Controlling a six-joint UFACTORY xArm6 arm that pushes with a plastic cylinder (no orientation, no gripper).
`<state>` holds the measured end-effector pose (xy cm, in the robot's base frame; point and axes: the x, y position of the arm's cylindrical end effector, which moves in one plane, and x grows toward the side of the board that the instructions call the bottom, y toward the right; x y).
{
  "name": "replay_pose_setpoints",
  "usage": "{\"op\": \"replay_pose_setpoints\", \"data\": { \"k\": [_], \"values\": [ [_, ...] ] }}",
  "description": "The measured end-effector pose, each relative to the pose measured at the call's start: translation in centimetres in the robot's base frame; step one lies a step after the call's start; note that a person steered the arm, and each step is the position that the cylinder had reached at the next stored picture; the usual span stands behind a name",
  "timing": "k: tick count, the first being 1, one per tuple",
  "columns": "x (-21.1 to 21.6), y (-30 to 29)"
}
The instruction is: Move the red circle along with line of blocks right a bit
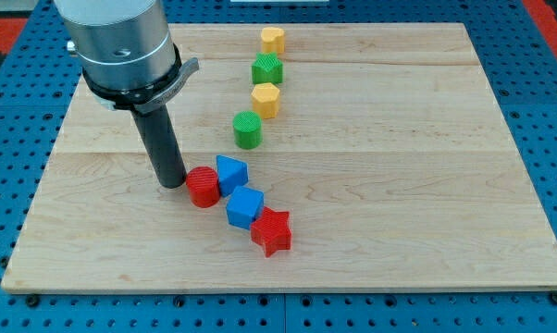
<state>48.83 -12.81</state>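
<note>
Silver cylinder, black collar, dark rod [161, 139]

Pale wooden board [427, 185] of joined planks, blue perforated surface [19, 139] around it, red strip [547, 14] at the view's top right

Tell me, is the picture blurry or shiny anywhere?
In the camera view everything looks sharp; the wooden board has soft even light and no glare. Small soft shadows sit beside the red circle and under my tip, just on its left. The metal arm housing shows a faint sheen.
</note>
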Motion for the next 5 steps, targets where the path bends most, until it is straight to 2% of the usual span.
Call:
{"op": "replay_pose_setpoints", "data": {
  "k": [3, 5],
  "values": [
    [1.5, 3.2],
    [3.0, 2.7]
  ]
}}
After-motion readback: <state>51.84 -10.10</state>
